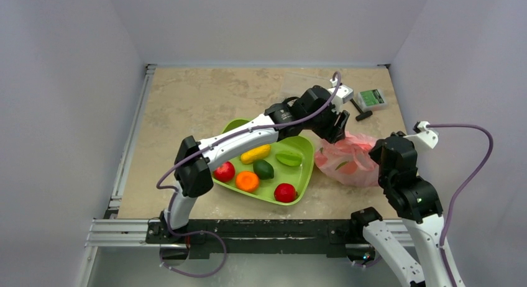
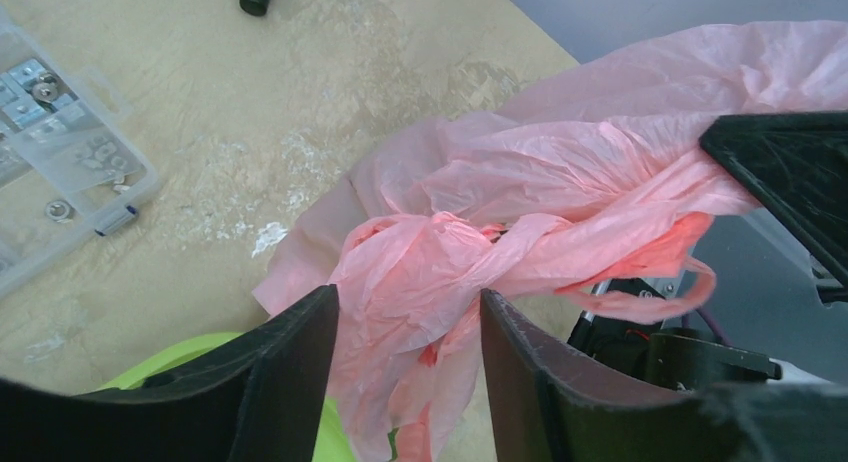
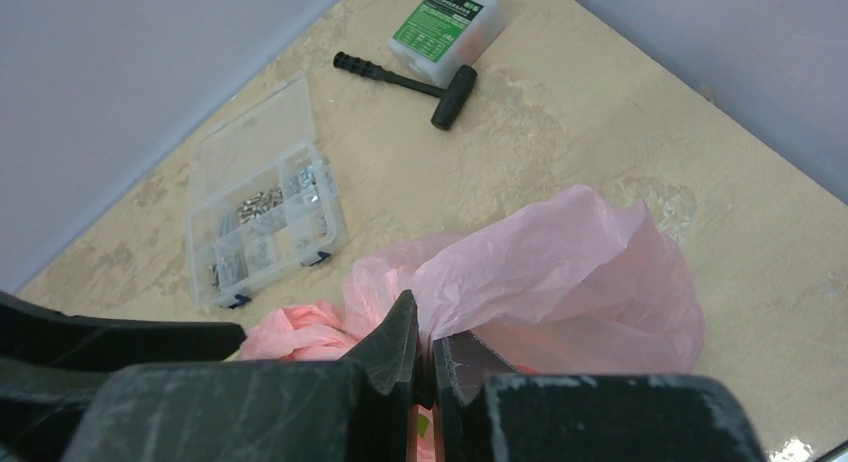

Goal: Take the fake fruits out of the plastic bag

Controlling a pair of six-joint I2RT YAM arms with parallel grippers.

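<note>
The pink plastic bag (image 1: pixel 348 159) hangs crumpled above the table, right of the green tray (image 1: pixel 304 175). My left gripper (image 2: pixel 410 322) is open, and its jaws straddle the bag's twisted, knotted handles (image 2: pixel 450 262) at the bag's left end. My right gripper (image 3: pixel 427 347) is shut on a fold of the bag's film (image 3: pixel 560 272) at its right side. The fake fruits in the bag are mostly hidden. Only reddish and green patches show through the film (image 1: pixel 342 166).
The tray holds a stubby yellow fruit (image 1: pixel 256 154), a pale green one (image 1: pixel 289 158), a dark green one (image 1: pixel 263 169), an orange one (image 1: pixel 247 181) and two red ones (image 1: pixel 224 171). Behind the bag lie a clear parts box (image 3: pixel 265 207), a black T-handle tool (image 3: pixel 410 82) and a green-labelled box (image 3: pixel 445 27).
</note>
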